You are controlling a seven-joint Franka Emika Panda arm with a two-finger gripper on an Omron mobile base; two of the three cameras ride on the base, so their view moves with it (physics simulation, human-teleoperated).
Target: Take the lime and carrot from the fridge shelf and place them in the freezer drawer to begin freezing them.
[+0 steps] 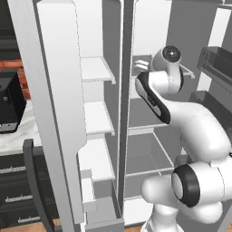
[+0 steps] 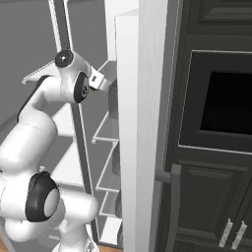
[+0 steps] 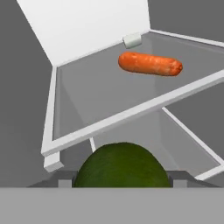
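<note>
Matt dark-green lime [image 3: 121, 165], faintly mottled carrot [image 3: 150, 64], smooth shelf [image 3: 100, 87]

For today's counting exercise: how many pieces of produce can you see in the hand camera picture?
2: the lime, between the gripper's fingertips at the bottom, and the carrot, lying on the fridge shelf. Others may be hidden.

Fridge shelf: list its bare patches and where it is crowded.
The fridge shelf is bare from its front rail back to the carrot, and along its left rim. The crowded part is the far corner, where a small white lump sits behind the carrot. The lime sits between the gripper's fingertips, off the shelf.
</note>
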